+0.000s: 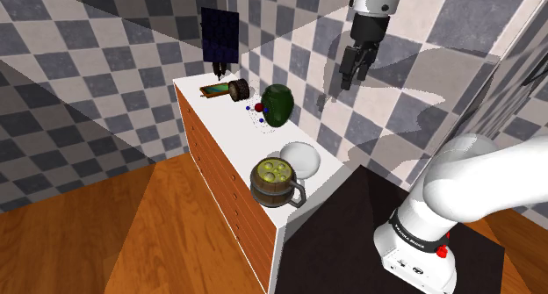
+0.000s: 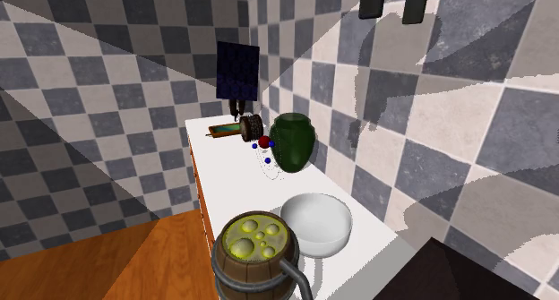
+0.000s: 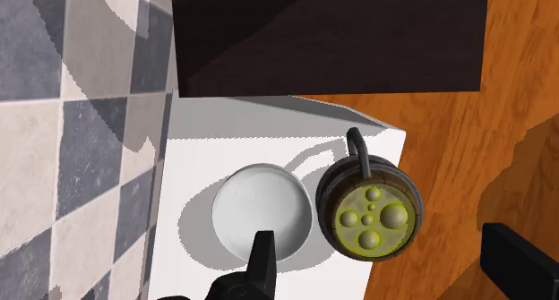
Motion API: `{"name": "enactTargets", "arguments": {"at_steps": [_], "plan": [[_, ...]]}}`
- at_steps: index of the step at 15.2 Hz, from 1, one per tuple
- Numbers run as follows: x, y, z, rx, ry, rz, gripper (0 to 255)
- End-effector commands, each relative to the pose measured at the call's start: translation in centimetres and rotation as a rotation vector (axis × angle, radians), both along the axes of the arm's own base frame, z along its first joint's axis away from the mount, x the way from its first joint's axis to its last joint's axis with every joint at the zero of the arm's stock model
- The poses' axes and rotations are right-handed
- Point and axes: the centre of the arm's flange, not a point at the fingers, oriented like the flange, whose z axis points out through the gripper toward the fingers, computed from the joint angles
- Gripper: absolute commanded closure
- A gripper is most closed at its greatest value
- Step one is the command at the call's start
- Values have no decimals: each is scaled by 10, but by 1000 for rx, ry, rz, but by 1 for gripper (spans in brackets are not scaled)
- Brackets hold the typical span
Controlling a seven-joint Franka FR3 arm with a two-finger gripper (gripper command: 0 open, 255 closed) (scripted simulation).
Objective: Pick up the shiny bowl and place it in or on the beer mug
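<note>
- You have the bowl [image 1: 299, 158]: round, smooth, plain white with a soft gloss, sitting just beside the mug.
- The beer mug [image 1: 274, 182] is barrel-shaped, wooden staves under dark bands, with 1 curved handle and a bubbly yellow-green top.
- Both sit at the stand end of the white-topped counter [image 1: 219, 121]; the mug is by the front corner, the bowl between it and the checkered wall.
- Your gripper [image 1: 353, 76] hangs high over the counter, its 2 black fingers spread, gripping nothing.
- A green jar [image 1: 278, 103] stands well apart.

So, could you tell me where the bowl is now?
In the shoulder view, the white bowl sits on the cabinet, right beside the mug, on its wall side.
</note>
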Motion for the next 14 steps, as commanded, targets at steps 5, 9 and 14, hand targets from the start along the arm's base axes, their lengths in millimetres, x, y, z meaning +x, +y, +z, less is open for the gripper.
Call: {"name": "enactTargets", "arguments": {"at_steps": [5,9,14], "plan": [[20,-22,-44,5,3,-2,0],[40,-43,-89,10,7,-4,0],[65,-70,-144,16,11,-7,0]]}}
